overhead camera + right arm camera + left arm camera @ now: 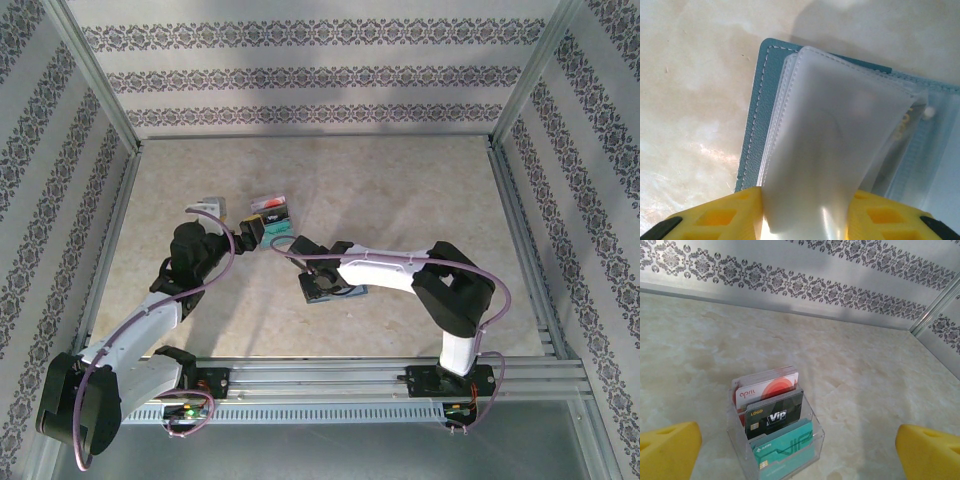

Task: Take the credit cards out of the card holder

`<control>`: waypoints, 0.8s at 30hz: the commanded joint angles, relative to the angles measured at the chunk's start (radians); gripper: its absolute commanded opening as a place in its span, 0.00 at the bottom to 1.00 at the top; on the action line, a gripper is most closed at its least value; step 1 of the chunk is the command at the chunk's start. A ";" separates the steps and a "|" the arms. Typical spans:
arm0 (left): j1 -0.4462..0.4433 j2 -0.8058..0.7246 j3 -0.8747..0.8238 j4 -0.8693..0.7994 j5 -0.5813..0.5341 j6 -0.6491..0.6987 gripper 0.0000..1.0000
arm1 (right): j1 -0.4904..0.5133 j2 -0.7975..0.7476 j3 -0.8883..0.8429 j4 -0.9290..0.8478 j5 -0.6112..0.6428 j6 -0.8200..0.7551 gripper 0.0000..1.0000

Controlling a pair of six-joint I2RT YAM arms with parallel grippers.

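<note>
Right gripper [806, 202] pinches a clear sleeve [830, 150] of the card holder [756, 125]; left gripper [800, 452] is spread wide.
In the right wrist view the yellow fingers [715, 217] press both edges of the sleeve, which bows up toward 12 o'clock over the blue-grey cover. From above, the holder [352, 292] lies flat on the table [420, 200], under the right gripper [322, 290]. The credit cards [771, 388] stand in a clear stand [816, 436] at 3 o'clock from the left gripper [248, 238], untouched, at 11 o'clock from the holder.
</note>
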 commanded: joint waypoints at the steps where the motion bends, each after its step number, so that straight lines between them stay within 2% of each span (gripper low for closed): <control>1: -0.002 0.006 0.028 -0.020 0.030 0.003 0.99 | -0.012 -0.035 -0.028 0.015 -0.016 0.018 0.42; 10: -0.003 -0.005 0.041 -0.042 0.056 0.029 0.99 | -0.025 -0.089 -0.074 0.069 -0.044 0.022 0.46; 18: -0.003 -0.007 0.045 -0.050 0.064 0.031 1.00 | -0.030 -0.090 -0.077 0.074 -0.044 0.020 0.42; 21: -0.003 -0.007 0.046 -0.050 0.066 0.031 0.99 | -0.033 -0.085 -0.076 0.072 -0.046 0.017 0.46; 24: -0.002 -0.005 0.049 -0.050 0.065 0.032 1.00 | -0.036 -0.080 -0.075 0.067 -0.042 0.014 0.41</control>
